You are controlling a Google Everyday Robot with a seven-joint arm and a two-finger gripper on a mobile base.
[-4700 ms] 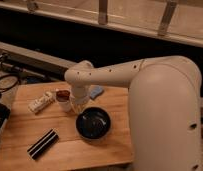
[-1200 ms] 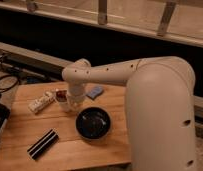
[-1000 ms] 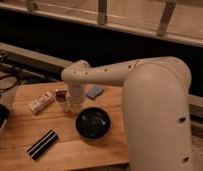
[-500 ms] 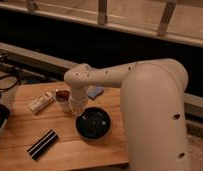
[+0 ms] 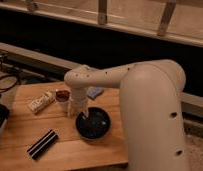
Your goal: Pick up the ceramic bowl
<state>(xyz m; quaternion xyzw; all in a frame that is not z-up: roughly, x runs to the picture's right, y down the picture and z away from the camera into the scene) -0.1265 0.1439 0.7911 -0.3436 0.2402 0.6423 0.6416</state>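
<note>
The ceramic bowl (image 5: 95,124) is round, shallow and glossy black, and sits on the wooden table (image 5: 25,129) near its middle. My white arm (image 5: 145,95) reaches in from the right and bends down over the table. My gripper (image 5: 81,114) points down at the bowl's left rim, between the bowl and a small white cup. The wrist hides part of the fingers and part of the rim.
A small white cup (image 5: 62,96) with a reddish-brown inside stands just left of the gripper. A white box (image 5: 40,102) lies further left. A black bar-shaped object (image 5: 43,144) lies at the front left. A blue item (image 5: 95,92) lies behind the bowl. A dark ledge runs behind the table.
The arm has shifted slightly down, keeping the gripper beside the cup at the bowl's left rim. The bowl has not moved.
</note>
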